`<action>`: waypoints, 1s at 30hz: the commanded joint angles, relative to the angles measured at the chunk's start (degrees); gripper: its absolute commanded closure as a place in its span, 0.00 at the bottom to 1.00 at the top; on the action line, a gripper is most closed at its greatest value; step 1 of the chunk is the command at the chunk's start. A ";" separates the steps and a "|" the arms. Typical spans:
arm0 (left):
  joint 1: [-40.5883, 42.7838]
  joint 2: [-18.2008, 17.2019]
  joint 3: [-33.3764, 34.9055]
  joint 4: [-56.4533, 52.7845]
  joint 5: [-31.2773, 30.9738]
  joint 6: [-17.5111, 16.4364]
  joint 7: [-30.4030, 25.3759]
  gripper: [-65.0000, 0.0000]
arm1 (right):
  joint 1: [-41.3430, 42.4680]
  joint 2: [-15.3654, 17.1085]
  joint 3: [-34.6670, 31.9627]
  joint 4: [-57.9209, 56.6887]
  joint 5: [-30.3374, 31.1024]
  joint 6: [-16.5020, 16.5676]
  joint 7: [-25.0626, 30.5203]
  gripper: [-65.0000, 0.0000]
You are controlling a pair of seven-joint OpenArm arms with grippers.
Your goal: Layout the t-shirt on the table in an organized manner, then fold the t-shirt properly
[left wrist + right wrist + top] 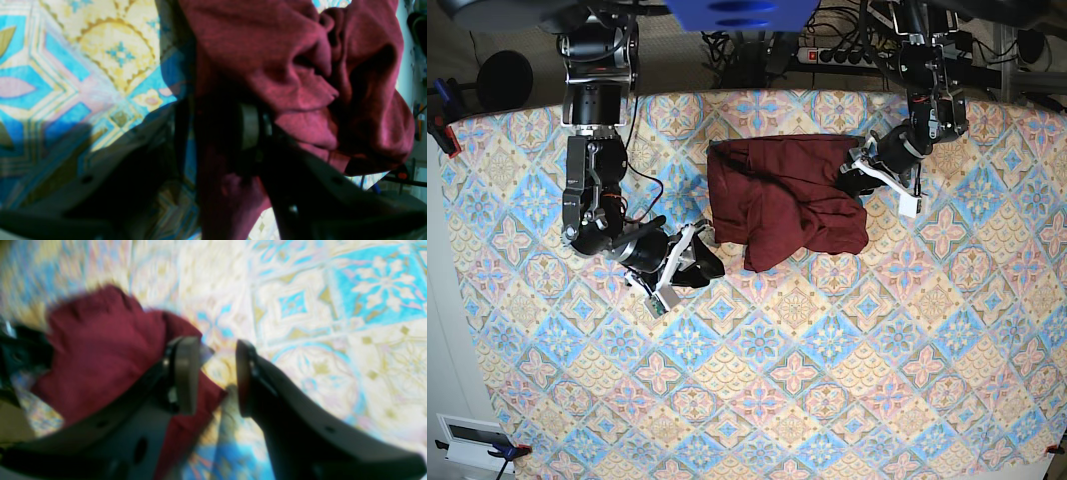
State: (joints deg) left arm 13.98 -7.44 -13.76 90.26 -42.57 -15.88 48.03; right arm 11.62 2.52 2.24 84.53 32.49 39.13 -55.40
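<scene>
Maroon knit of the t-shirt (287, 66) fills the left wrist view, a fold of it between the left gripper's parted fingers. Right wrist view, blurred: right gripper (217, 376) stands parted, nothing between its pads, shirt corner lying at nine o'clock. Base view: shirt bunched on the table (827, 380) toward twelve o'clock, left gripper at its three o'clock edge, right gripper just off its eight o'clock corner.

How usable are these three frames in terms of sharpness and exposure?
Right wrist view: smeared by motion blur, the t-shirt and table pattern soft, table washed out. Left wrist view: t-shirt fairly sharp, but the left end effector sits in deep shadow, nearly black. Base view: evenly lit and sharp, t-shirt bunched.
</scene>
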 commanded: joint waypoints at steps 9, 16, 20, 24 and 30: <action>0.40 0.10 0.18 0.42 0.41 0.27 1.95 0.68 | 3.72 -0.72 -0.70 0.70 2.28 0.87 -4.43 0.65; 0.57 0.01 0.00 0.42 0.41 0.27 1.95 0.68 | 3.81 -2.92 -0.79 -2.91 2.37 0.87 -4.43 0.65; 0.57 -0.07 0.00 0.42 0.41 0.27 1.95 0.68 | 3.81 -3.71 -0.79 -4.22 2.28 0.87 -4.34 0.65; 0.48 0.01 0.00 0.42 0.41 0.27 1.95 0.68 | 3.81 -4.68 -0.79 -4.40 2.19 0.87 -4.25 0.65; 0.40 0.01 0.00 0.42 0.41 0.27 1.95 0.68 | 5.22 -5.12 -2.64 -7.48 2.19 0.87 -3.99 0.65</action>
State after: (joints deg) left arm 14.15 -7.44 -13.82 90.26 -42.59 -15.88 48.07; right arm 15.18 -2.42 -0.38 76.20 33.30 39.68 -60.84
